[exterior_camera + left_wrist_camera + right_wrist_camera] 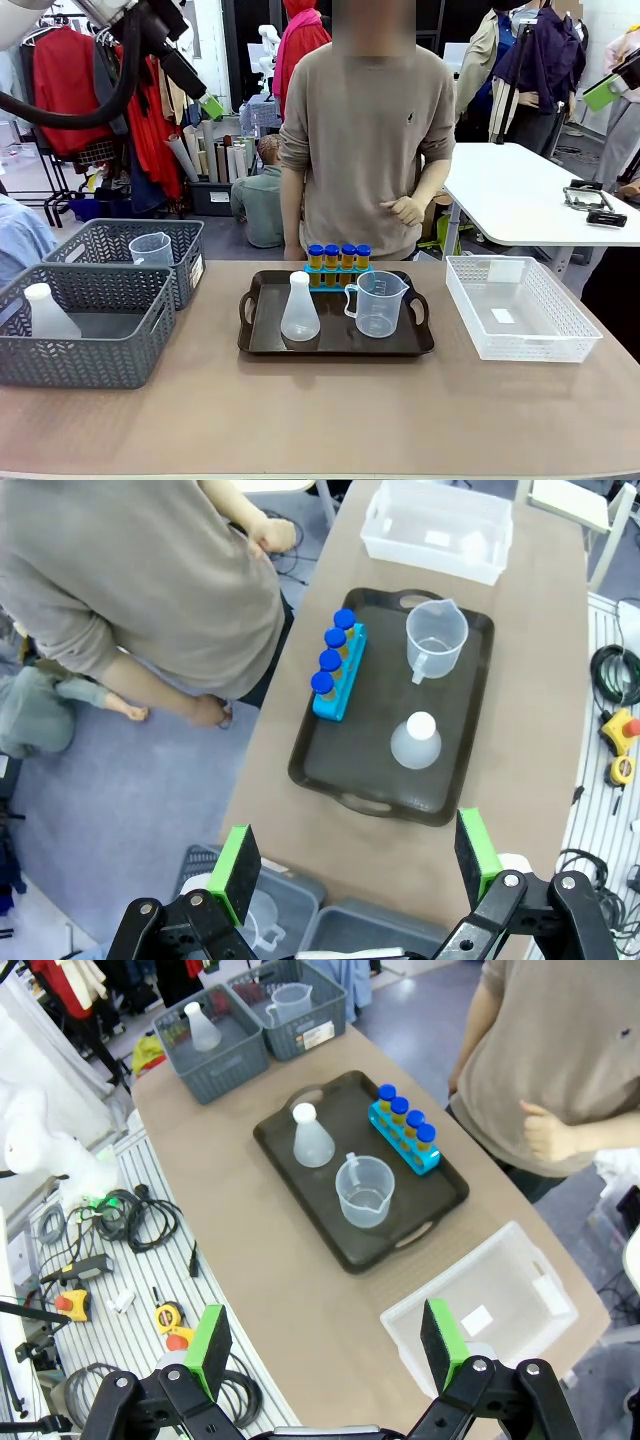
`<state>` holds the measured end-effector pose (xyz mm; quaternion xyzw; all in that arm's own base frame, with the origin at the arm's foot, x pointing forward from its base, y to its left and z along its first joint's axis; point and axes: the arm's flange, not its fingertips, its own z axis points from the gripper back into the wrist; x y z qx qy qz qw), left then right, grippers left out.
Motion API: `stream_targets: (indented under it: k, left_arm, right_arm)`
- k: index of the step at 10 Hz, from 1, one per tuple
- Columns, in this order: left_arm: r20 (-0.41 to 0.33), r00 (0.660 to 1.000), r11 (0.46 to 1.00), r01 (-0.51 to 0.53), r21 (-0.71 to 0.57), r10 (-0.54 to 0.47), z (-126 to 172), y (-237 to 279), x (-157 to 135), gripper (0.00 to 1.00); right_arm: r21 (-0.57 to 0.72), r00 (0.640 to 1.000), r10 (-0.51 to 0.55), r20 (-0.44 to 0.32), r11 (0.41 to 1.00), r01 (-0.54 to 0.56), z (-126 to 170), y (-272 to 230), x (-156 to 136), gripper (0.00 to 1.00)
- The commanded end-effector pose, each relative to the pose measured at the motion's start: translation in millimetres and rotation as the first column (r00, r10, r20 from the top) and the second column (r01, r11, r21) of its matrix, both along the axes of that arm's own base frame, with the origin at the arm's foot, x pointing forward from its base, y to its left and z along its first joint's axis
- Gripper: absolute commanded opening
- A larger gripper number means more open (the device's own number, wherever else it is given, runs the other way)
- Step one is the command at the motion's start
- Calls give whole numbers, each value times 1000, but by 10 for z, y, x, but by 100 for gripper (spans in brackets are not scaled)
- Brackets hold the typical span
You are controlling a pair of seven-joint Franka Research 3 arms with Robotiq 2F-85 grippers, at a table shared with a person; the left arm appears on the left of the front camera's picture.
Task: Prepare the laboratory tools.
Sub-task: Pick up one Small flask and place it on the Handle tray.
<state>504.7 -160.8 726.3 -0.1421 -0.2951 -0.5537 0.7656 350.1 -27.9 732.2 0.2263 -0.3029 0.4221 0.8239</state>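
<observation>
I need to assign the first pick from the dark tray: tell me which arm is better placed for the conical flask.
Probably left. The whitish translucent conical flask stands on the left half of the dark brown plastic tray; the clear plastic measuring jug is on its right. Both pincers, left and right, hang open, high above the table.

jug markings (379, 306) too small to read

No print reads clearly; the measuring jug (378, 304) perhaps bears faint, illegible graduation marks.
</observation>
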Motion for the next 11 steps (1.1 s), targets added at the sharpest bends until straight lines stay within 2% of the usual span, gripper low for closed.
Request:
stream_targets:
  k: [1,11]
  left_arm:
    - [13,1000,1000,14,-7,-14,-53,48,-69,100]
    - [1,1000,1000,1,0,-1,4,-3,-4,100]
  right_arm:
    - [35,1000,5,-1,999,-5,34,23,3,100]
    - [35,1000,5,-1,999,-5,34,23,3,100]
